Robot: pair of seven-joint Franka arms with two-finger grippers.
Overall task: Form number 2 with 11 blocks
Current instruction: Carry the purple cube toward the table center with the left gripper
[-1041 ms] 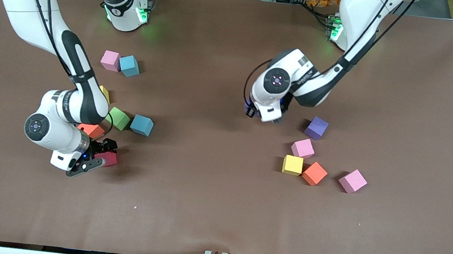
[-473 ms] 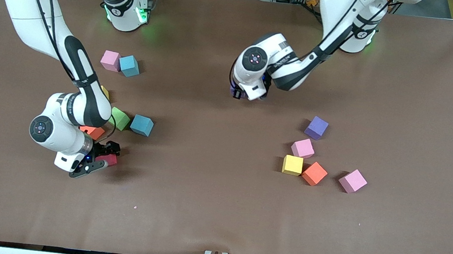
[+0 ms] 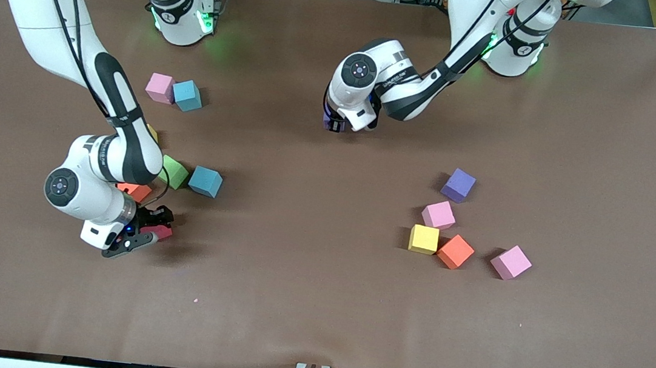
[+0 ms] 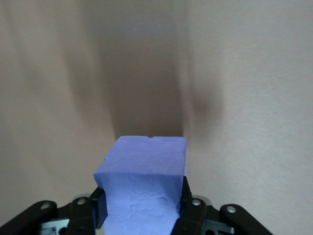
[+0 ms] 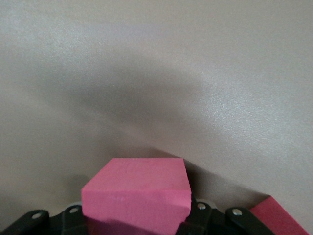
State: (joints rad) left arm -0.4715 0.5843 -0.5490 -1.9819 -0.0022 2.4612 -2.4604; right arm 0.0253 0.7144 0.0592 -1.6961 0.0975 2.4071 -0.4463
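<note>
so the right gripper (image 3: 143, 231), low at the near edge of the cluster toward the right arm's end, has its jaws pinched on a red block (image 5: 138, 192) that looks barely off the table (image 3: 315, 304). farther off, the left gripper (image 3: 334, 125) hangs over bare mid-table, clamped on a purple block (image 4: 144, 183). no digit exists yet, so i'd set purple down square as a corner and lift red straight up, clear of the orange block (image 3: 133, 191) beside it.
</note>
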